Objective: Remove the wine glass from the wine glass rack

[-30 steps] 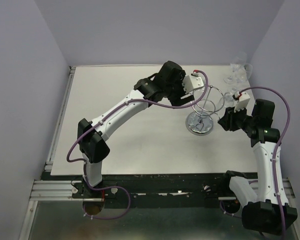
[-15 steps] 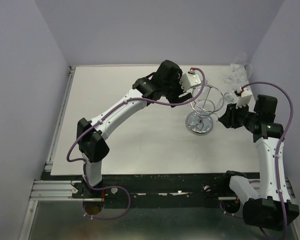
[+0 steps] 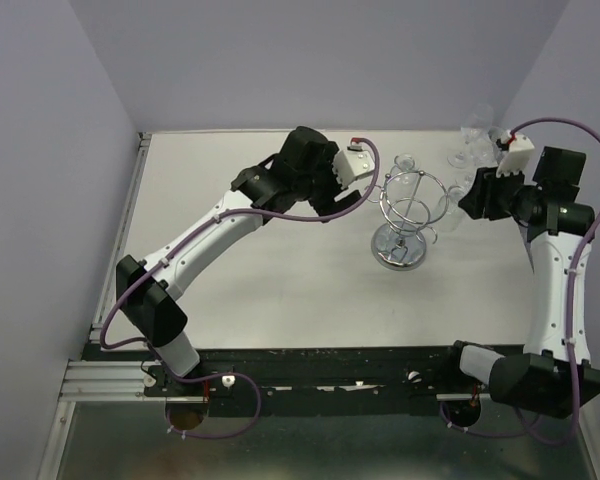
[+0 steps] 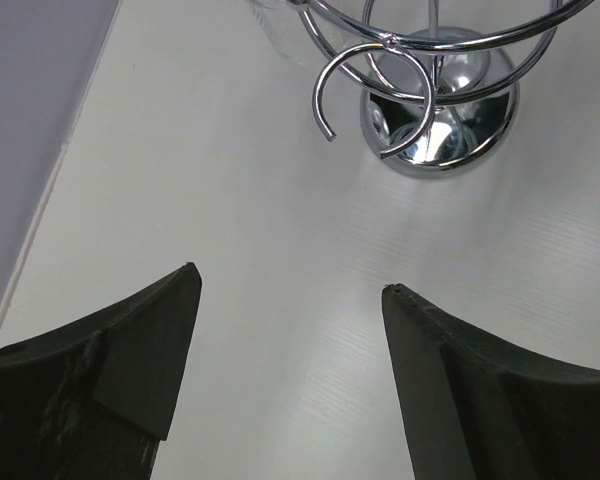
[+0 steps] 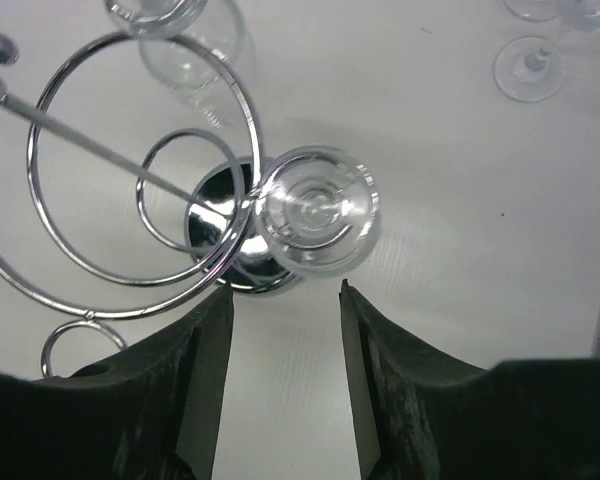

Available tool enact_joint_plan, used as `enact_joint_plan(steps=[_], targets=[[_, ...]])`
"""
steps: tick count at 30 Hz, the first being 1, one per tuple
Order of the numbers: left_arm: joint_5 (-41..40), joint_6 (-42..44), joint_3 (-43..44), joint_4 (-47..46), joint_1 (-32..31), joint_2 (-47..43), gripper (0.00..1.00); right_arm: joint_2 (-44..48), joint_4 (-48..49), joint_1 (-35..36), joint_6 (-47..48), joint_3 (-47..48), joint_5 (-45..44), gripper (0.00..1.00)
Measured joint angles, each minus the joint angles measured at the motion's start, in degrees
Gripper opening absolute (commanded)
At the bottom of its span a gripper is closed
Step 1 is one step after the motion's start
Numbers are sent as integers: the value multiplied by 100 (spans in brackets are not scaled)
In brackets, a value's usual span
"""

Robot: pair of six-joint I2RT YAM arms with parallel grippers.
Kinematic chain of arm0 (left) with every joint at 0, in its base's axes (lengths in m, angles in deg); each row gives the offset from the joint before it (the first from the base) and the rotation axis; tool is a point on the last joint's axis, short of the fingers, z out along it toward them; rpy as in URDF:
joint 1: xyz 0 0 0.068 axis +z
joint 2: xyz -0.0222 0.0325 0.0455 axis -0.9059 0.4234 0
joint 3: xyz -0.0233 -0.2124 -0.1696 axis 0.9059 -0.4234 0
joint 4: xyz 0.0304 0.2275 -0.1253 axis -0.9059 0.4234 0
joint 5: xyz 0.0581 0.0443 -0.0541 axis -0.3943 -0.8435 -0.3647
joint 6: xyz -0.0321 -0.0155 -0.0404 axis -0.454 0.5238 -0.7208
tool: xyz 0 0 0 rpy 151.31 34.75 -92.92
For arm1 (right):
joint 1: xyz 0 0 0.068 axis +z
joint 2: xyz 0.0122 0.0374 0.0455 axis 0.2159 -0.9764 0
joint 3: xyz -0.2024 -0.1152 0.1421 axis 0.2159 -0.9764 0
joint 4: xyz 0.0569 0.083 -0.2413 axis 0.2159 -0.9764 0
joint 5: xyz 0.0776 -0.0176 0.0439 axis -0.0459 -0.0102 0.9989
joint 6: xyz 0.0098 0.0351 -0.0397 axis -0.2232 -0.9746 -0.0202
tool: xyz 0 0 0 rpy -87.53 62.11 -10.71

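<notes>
Wine glass hangs from wine glass rack, apparently inverted, foot caught at ring edge nearest right arm. Rack stands mid-bench.

Right end effector: released, fingers apart, just short of glass. Backing up and away from it.

Left end effector: released, empty, facing rack base. Drawing back from rack.

Loose glasses in far right corner.

one wire rack mid-table, just the one. two wine glasses hanging on it: far glass and right glass. far right corner, standing glasses, at least two, clear glass overlapping, can't settle the number. and two arms: left arm, right arm.
</notes>
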Motion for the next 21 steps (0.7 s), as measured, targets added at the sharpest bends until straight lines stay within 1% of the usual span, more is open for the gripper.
enact_joint_plan(steps=[3,7,10,12,13,14,18,21], targets=[[90,-26,-122,-7,2,-61,89,-437,-15,-468,-52,509,251,58],[186,-24,-422,33,46,-144,89,-968,-2,-1185,-35,957,789,64],[232,-20,-584,125,114,-203,89,-1290,7,-1668,166,1058,1246,72],[240,-17,-660,164,166,-256,89,-1456,-9,-1923,422,1049,1526,80],[245,-17,-688,168,192,-286,89,-1504,-2,-2052,612,1019,1700,86],[247,-17,-715,168,219,-319,89,-1512,24,-2184,852,927,1937,89],[249,-24,-756,177,313,-380,89,-1303,4,-2503,1921,297,2750,98],[275,-48,-763,181,378,-385,89,-885,0,-2527,2892,-361,3298,100]])
